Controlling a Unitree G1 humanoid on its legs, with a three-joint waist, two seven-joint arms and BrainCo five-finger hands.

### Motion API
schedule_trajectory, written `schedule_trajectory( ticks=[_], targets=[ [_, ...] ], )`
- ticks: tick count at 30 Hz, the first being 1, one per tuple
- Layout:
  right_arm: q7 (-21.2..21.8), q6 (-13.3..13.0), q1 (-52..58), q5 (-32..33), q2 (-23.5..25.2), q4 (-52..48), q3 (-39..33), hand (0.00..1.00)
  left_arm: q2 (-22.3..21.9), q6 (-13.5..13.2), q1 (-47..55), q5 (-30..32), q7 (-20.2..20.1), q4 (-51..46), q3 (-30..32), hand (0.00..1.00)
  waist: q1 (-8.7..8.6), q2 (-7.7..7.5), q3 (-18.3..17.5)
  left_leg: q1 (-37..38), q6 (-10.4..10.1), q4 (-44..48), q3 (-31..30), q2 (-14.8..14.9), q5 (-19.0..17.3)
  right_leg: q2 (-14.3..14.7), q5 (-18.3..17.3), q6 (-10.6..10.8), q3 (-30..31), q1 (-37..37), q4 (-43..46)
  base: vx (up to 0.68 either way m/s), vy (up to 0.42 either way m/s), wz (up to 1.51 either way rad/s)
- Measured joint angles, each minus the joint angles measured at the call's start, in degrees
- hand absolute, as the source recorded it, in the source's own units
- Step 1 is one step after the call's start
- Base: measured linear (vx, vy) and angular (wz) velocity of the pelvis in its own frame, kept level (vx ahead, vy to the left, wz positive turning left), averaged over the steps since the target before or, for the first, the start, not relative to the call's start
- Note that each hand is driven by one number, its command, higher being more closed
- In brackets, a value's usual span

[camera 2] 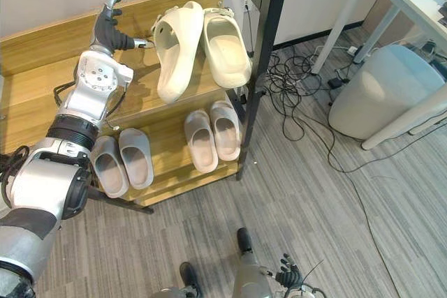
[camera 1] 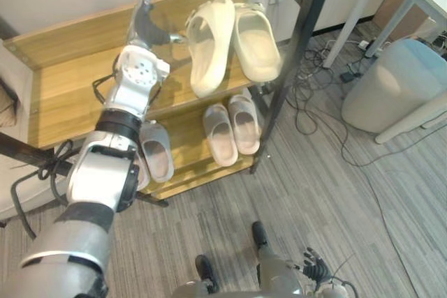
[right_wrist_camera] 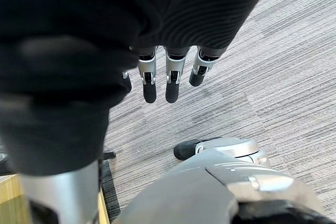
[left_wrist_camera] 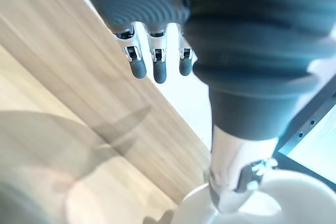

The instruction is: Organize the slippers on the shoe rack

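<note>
Left hand (camera 2: 105,27), fingers open, beside edge-propped cream slipper (camera 2: 174,54): clumsy nudge may topple it off shoe rack (camera 2: 35,88); right hand (right_wrist_camera: 173,80) hangs open.

smooth matt cream slippers (camera 1: 255,43) on a light wood-grain shoe rack (camera 1: 63,88), black metal posts (camera 1: 293,61), ribbed grey carpet (camera 1: 314,207)

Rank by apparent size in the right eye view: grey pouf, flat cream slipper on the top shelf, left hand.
1. grey pouf: largest, though it sits farther from the camera.
2. flat cream slipper: second.
3. left hand: smallest.
</note>
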Motion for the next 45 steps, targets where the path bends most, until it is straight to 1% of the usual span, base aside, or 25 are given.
schedule_trajectory(
  ticks=[8, 15, 20, 23, 25, 29, 30, 37, 45],
  targets=[
    [0.05, 0.12, -0.62, 0.0, -0.32, 0.54, 1.07, 0.0, -0.01, 0.0, -0.19, 0.0, 0.0, 0.0, -0.01, 0.0, -0.52, -0.19, -0.11, 0.08, 0.27, 0.0, -1.03, -0.34, 0.2, -0.5, -0.2, 0.35, -0.92, 0.64, 0.0, 0.02, 0.027, 0.07],
    [0.01, 0.12, -1.44, 0.01, -0.12, 2.11, 1.06, 0.0, -0.03, 0.0, -0.19, 0.01, 0.0, 0.0, -0.01, 0.0, -0.75, -0.77, -0.43, 0.07, 0.31, -0.05, -0.83, -0.7, 0.2, -0.8, -0.13, 0.5, -0.57, 0.48, 0.0, 0.02, 0.02, 0.0],
    [0.0, 0.12, -1.55, 0.02, -0.08, 2.09, 1.02, 0.0, -0.12, 0.0, -0.19, 0.0, -0.01, 0.0, -0.04, 0.0, -0.9, -0.81, -0.46, -0.02, 0.38, -0.18, 0.32, -0.82, 0.14, -0.78, 0.0, 0.67, 0.44, -0.32, 0.0, 0.02, 0.025, -0.1],
    [0.01, 0.46, -1.84, 0.02, 0.08, 2.1, 0.91, 0.0, -0.31, 0.0, -0.25, -0.07, -0.04, 0.0, -1.74, 0.0, -1.66, -0.82, -0.45, 0.07, 0.49, -0.23, 0.96, -0.89, 0.01, -0.76, 0.05, 0.73, 1.01, -0.56, 0.0, 0.02, 0.04, -0.11],
    [0.01, 0.56, -1.94, 0.02, 0.16, 2.09, 0.81, 0.0, -0.46, 0.0, -0.25, -0.11, -0.04, 0.0, -1.74, 0.0, -1.85, -0.82, -0.45, 0.04, 0.52, -0.23, 1.37, -0.9, -0.07, -0.76, 0.1, 0.79, 1.5, -0.82, 0.0, 0.02, 0.031, -0.12],
    [0.0, 0.93, -1.96, 0.04, 0.4, 2.15, -1.12, 0.0, -1.72, 0.0, -0.53, -0.22, -0.03, 0.0, -2.06, 0.0, -1.97, -0.82, -0.45, 0.03, 0.66, -0.25, 2.18, -0.88, -0.31, -0.75, 0.23, 0.94, 2.44, -1.28, 0.0, 0.02, 0.029, -0.11],
    [-0.02, 1.0, -1.97, 0.05, 0.43, 2.14, -1.18, 0.0, -1.93, 0.0, -0.55, -0.48, -0.03, 0.0, -2.36, 1.0, -2.01, -0.82, -0.45, 0.09, 0.72, -0.24, 2.48, -0.89, -0.41, -0.75, 0.24, 0.96, 2.67, -1.35, 0.0, 0.02, 0.032, -0.11],
    [-0.15, 1.12, -1.96, 0.06, 0.51, 2.15, -1.86, 0.0, -3.6, 0.01, -2.26, -1.22, 0.04, 0.0, -2.4, 1.0, -2.02, -0.81, -0.44, 0.24, 0.84, -0.24, 2.93, -1.0, -0.71, -0.79, 0.24, 0.96, 3.09, -1.41, 0.0, 0.02, 0.029, -0.03],
    [-0.18, 1.16, -1.94, 0.05, 1.07, 2.44, -3.46, 0.0, -3.55, 0.04, -3.45, -1.21, 0.15, 0.0, -2.35, 1.0, -1.91, -0.78, -0.43, 0.59, 0.83, -0.24, 3.19, -1.03, -0.86, -0.76, 0.23, 0.95, 3.37, -1.21, 0.0, 0.0, 0.008, -0.01]
  ],
)
